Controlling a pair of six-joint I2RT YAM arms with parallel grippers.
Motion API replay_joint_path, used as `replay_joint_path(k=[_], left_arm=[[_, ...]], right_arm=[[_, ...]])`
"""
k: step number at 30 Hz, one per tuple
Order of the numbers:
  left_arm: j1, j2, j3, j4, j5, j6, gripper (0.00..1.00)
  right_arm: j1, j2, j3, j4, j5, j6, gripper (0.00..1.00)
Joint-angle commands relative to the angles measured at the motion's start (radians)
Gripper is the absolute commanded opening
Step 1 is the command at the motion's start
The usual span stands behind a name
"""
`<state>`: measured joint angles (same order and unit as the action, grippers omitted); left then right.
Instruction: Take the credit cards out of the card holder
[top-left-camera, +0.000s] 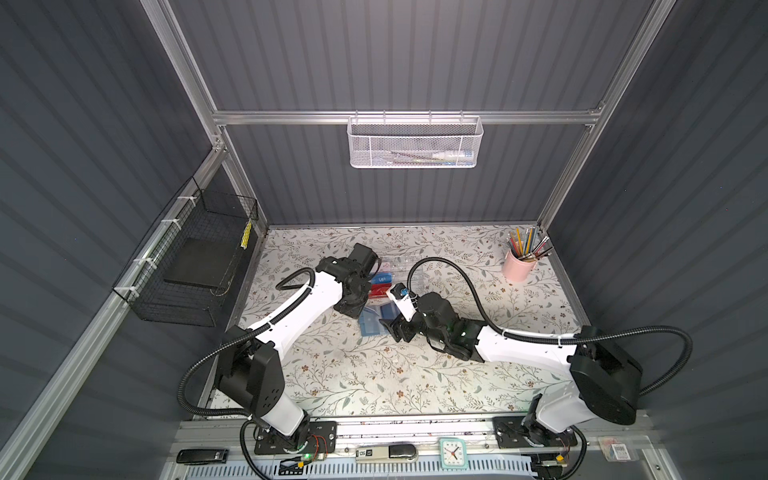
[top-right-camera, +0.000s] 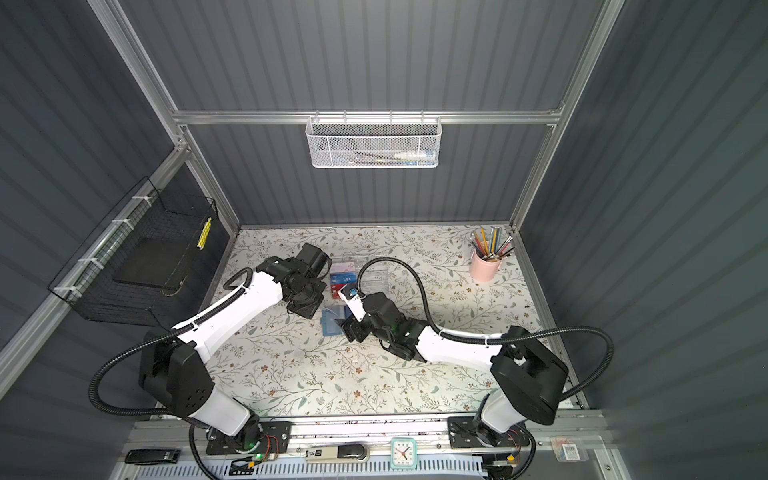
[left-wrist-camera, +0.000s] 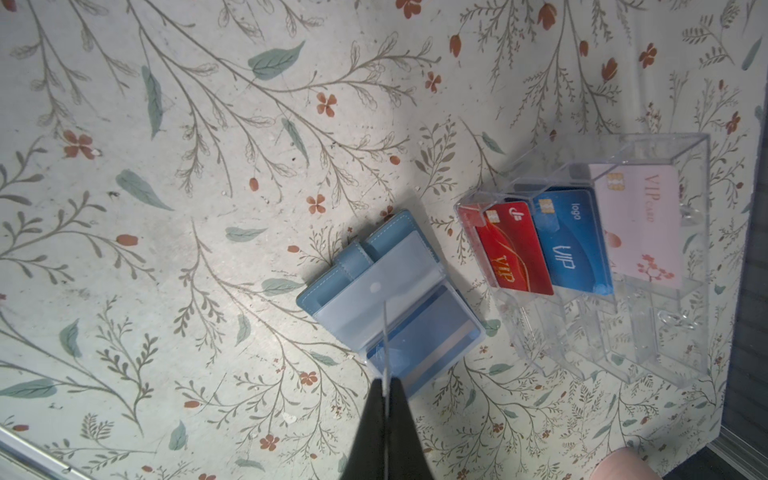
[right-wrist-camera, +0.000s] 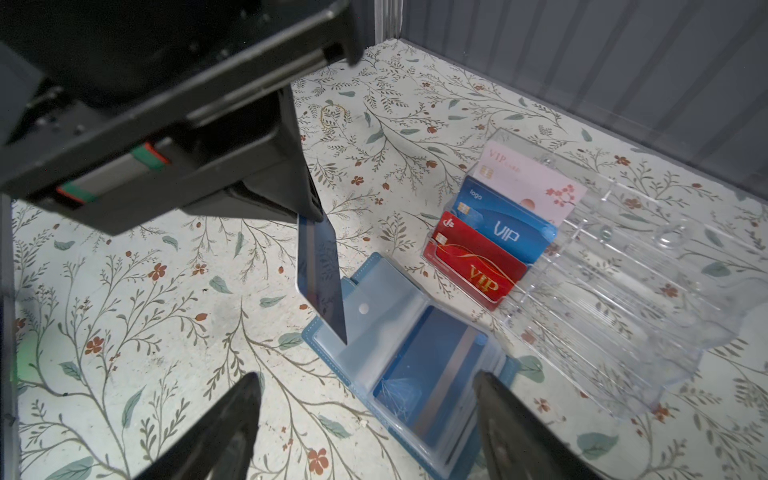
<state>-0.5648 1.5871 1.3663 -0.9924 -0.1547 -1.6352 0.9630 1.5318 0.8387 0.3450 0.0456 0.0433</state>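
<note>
While left jaws pinch a thin card (right-wrist-camera: 322, 270), soft holder (right-wrist-camera: 390, 332) lies open.

Three blue credit cards (right-wrist-camera: 432, 374), one red card (right-wrist-camera: 478, 270), one pink card (right-wrist-camera: 536, 187), one card holder (left-wrist-camera: 328, 284), one clear box (right-wrist-camera: 623, 311), one pencil cup (top-left-camera: 517, 266).

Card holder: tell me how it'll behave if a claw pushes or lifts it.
Probably floppy: the card holder looks soft and stitched, with thin clear sleeves, so lifting one edge would likely sag it. Lying flat and loose on the table, it may slide when pushed.
</note>
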Motion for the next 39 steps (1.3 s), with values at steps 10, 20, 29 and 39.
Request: replay_joint_path(k=[10, 20, 29, 39], left_arm=[[-0.024, 0.031, 0.108, -0.115, 0.003, -0.07, 0.0], [-0.033, 0.046, 0.107, -0.118, 0.01, -0.083, 0.0], [-0.041, 0.057, 0.105, -0.118, 0.013, -0.096, 0.0], [-0.044, 0.071, 0.091, -0.095, 0.034, -0.108, 0.0]], right_arm=[[0.006, 0.07, 0.022, 0.133, -0.033, -0.008, 0.57], [0.006, 0.07, 0.027, 0.144, -0.038, -0.016, 0.46], [0.006, 0.095, 0.029, 0.175, -0.064, -0.003, 0.31], [0.006, 0.098, 0.009, 0.208, -0.071, 0.012, 0.16]])
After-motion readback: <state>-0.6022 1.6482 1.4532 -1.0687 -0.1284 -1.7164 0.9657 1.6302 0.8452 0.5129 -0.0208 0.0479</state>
